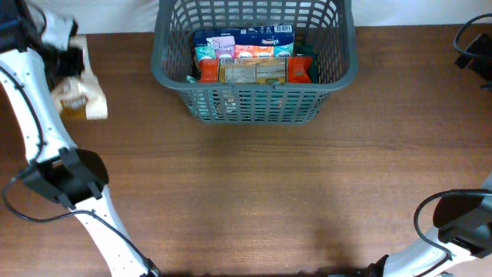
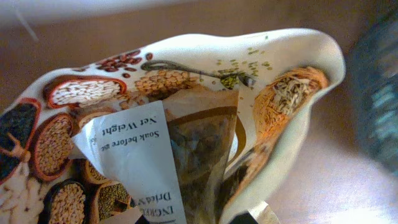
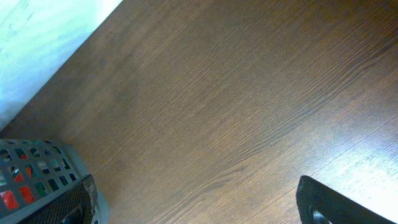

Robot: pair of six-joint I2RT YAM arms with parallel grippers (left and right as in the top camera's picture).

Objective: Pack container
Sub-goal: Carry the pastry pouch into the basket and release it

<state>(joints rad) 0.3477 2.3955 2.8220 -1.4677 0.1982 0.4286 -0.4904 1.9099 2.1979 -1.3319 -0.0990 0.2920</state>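
The container, a dark grey lattice basket, stands at the back middle of the table with several snack packets and boxes inside; a corner of it shows in the right wrist view. My left gripper at the far left is shut on a cream bean-mix pouch with pictures of grains and a white label; the pouch fills the left wrist view. My right gripper is open and empty over bare table at the far right edge.
The brown wooden table spreads in front of the basket. A white backdrop lies beyond the table's far edge. The arm bases sit at the front left and front right.
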